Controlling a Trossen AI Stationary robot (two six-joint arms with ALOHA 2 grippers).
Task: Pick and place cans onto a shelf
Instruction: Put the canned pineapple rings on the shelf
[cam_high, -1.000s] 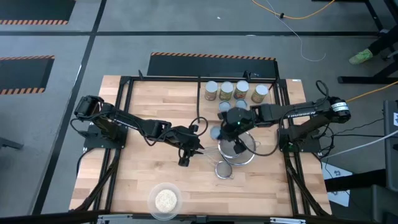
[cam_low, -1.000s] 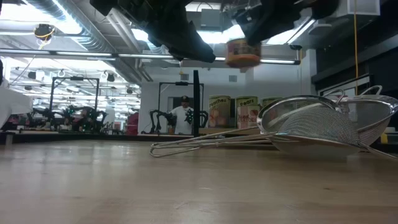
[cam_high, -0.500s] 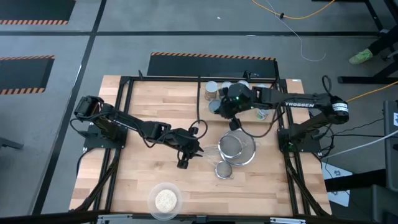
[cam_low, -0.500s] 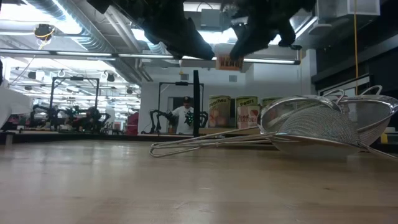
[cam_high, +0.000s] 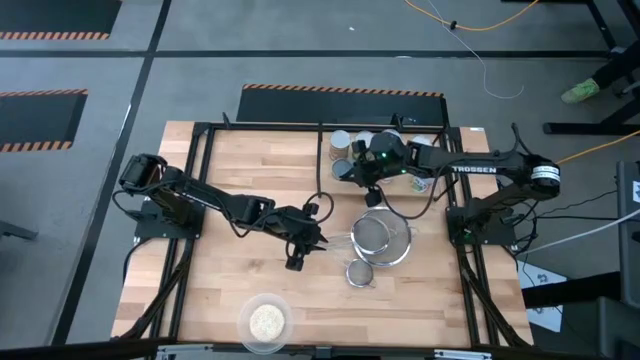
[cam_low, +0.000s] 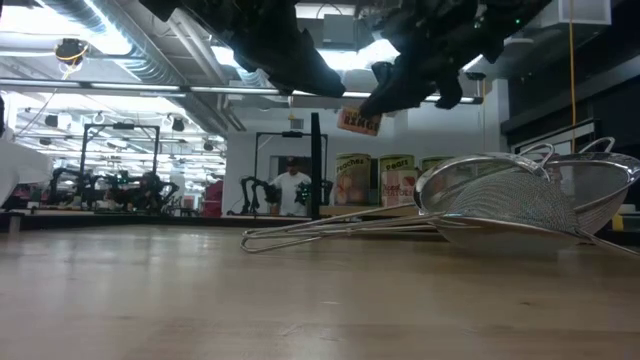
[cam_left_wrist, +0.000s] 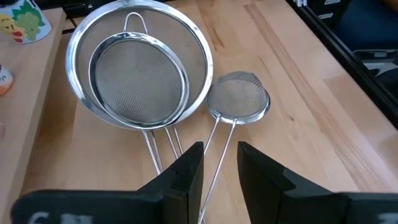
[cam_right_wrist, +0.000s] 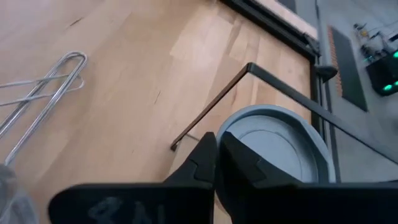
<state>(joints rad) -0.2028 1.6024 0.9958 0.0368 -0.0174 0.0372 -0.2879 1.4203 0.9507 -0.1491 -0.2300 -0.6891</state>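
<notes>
My right gripper (cam_high: 358, 172) is over the near left corner of the shelf (cam_high: 322, 150), shut on a short can (cam_low: 358, 121) with a grey-blue top (cam_right_wrist: 273, 146). The can hangs tilted beside the shelf's black rail (cam_right_wrist: 273, 84). Other cans (cam_high: 340, 141) stand upright on the shelf's far part and show in the low view (cam_low: 352, 180). My left gripper (cam_left_wrist: 221, 165) is open and empty above the strainers' wire handles (cam_left_wrist: 214, 149), near the table's middle (cam_high: 297, 255). My right gripper holds the short can at its edge beside the top's rim (cam_right_wrist: 222, 134), between its two fingers. The fingers themselves hide the place of contact. The can is lifted clear of the shelf and tilted, its label (cam_low: 360, 122) slanting in the low view.
Two nested mesh strainers (cam_high: 380, 238) and a small one (cam_high: 360, 272) lie right of the table's middle. A clear dish of beige grains (cam_high: 266, 322) stands near the front edge. The black frame (cam_high: 200, 200) borders the tabletop.
My right gripper has carried the can from above the strainers toward the table's far edge, to the shelf's near left corner. The can has stayed at about the same height and tipped from upright to tilted.
</notes>
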